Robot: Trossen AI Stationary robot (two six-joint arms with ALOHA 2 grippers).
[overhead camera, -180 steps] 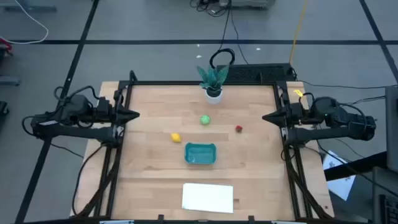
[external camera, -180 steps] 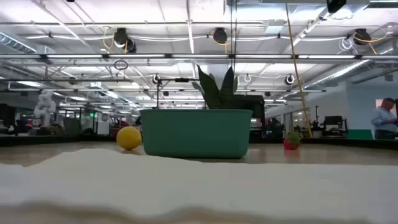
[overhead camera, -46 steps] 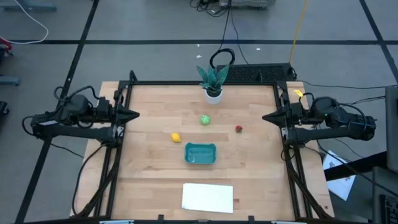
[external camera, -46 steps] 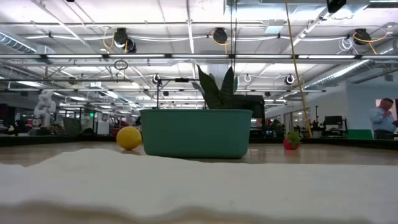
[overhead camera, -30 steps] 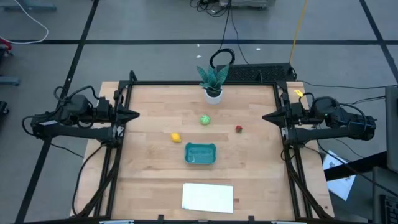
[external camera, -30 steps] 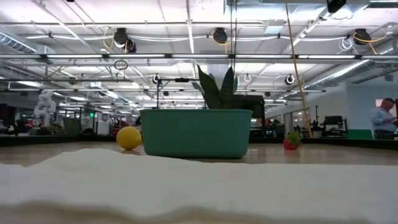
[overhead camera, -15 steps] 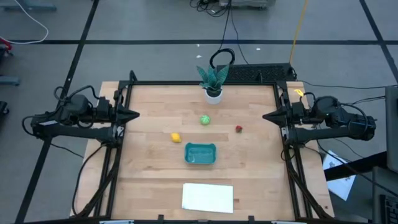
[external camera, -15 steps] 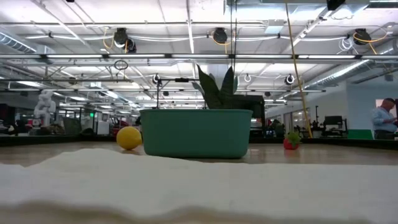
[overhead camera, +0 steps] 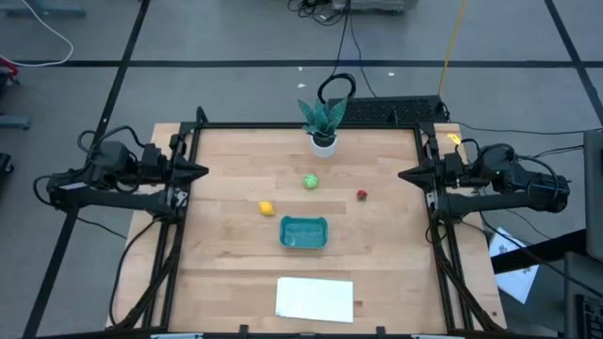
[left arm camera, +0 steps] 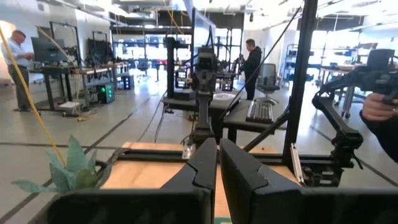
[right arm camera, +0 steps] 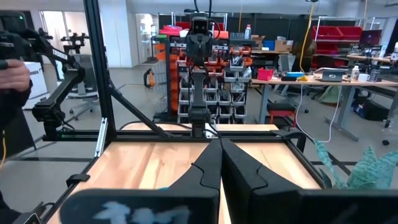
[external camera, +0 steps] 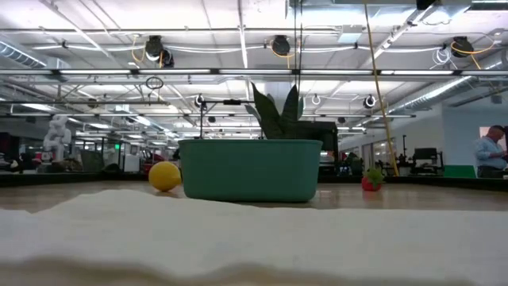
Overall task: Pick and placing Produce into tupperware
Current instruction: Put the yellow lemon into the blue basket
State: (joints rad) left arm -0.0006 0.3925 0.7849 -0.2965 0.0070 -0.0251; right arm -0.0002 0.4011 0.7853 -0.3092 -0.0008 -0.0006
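Note:
The teal tupperware [overhead camera: 303, 233] stands on the wooden table's middle, open side up; in the low view the tupperware [external camera: 250, 170] fills the centre. The produce lies on the table around it: a yellow lemon [overhead camera: 267, 208] to its far left, a round green piece [overhead camera: 311, 182] beyond it, and a small red piece [overhead camera: 361, 195] to its far right. The low view shows the lemon [external camera: 164, 175] and the red piece [external camera: 371, 182]. My left gripper [overhead camera: 203, 172] hovers shut at the left edge, pointing level inward. My right gripper [overhead camera: 403, 175] mirrors it at the right edge, also shut.
A leafy plant in a white pot [overhead camera: 322, 123] stands at the table's far edge. A flat white sheet [overhead camera: 315, 298] lies near the front edge. A black frame [overhead camera: 283, 126] runs round the table. People show in the room beyond.
My left gripper has tipped up slightly at the table's left edge, staying in place and shut. The produce and the tupperware have not moved.

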